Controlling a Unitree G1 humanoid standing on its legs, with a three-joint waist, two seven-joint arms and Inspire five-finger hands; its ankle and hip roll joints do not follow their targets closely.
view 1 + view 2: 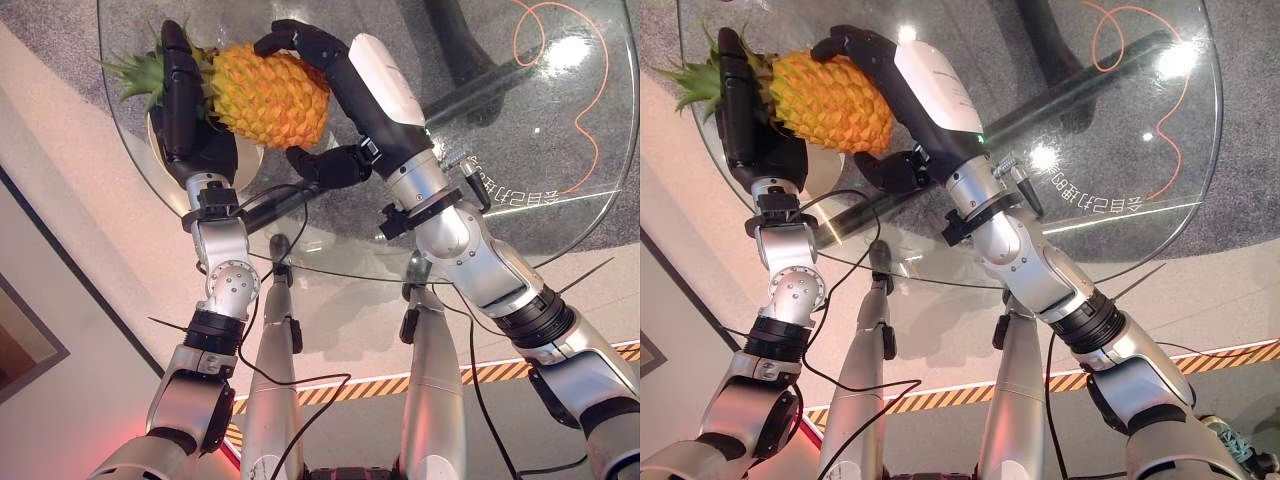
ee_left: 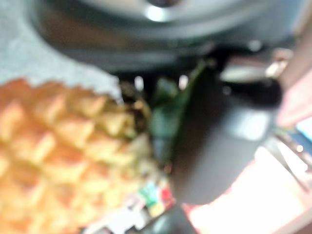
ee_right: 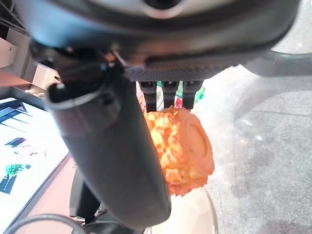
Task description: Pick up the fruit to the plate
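Now both hands on the pineapple (image 1: 268, 92), held w/ its crown end over the plate (image 1: 248, 160) on the glass table (image 1: 560, 150). Right hand (image 1: 345, 75) curled round the fruit's body; left hand (image 1: 183, 105) fingers closed round the leafy end.

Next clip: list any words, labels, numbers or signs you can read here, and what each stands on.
On the glass table: a line of white print, seen reversed through the glass, not readable.
On the pineapple: a coloured tag near its leaves, too blurred to read.
No text can be quoted with confidence.
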